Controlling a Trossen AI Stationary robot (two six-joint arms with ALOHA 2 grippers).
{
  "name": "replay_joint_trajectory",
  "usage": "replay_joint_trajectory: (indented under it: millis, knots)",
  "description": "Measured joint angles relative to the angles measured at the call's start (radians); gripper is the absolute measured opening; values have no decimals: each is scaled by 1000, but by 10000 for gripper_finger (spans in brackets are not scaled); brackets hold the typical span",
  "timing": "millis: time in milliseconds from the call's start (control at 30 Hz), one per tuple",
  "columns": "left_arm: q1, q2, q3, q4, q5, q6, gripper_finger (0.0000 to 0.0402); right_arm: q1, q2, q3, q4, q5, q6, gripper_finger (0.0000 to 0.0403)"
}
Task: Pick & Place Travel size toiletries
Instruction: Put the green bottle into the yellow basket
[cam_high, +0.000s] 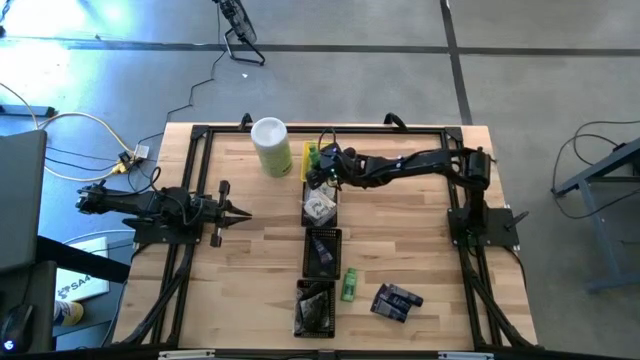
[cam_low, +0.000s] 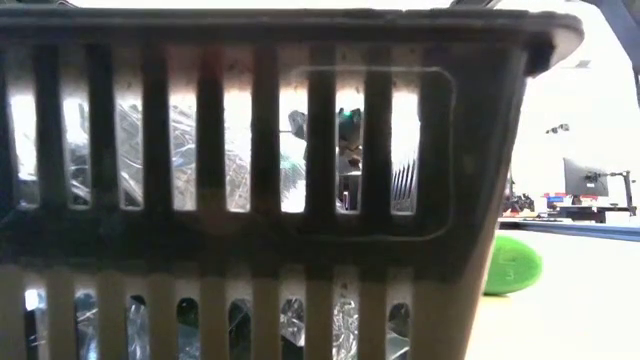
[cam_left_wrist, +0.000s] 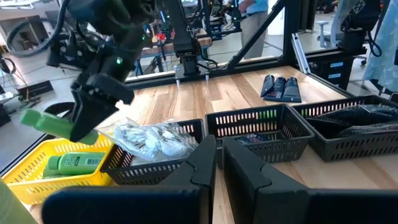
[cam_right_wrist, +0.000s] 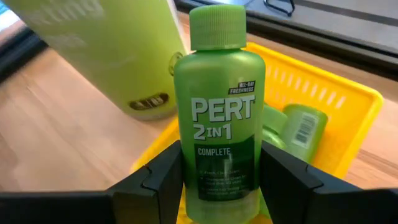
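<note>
My right gripper (cam_right_wrist: 217, 180) clenches a green bottle (cam_right_wrist: 219, 118) above the yellow tray (cam_right_wrist: 323, 99) near the table's far edge; my left gripper (cam_high: 240, 212) waits closed by the left edge.

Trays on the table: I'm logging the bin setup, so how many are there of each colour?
Yellow tray: 1
Black trays: 3
Total: 4
</note>
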Motion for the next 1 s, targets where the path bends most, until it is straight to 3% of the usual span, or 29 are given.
replay_joint_trajectory:
  millis: [567,867,1000]
  knots:
    - [0,0,0,0,0,0,24,-3,19,0,-25,-2,-3,173]
    - [0,0,0,0,0,0,24,-3,19,0,-23,0,0,234]
    - [0,0,0,0,0,0,24,-3,19,0,-22,0,-6,242]
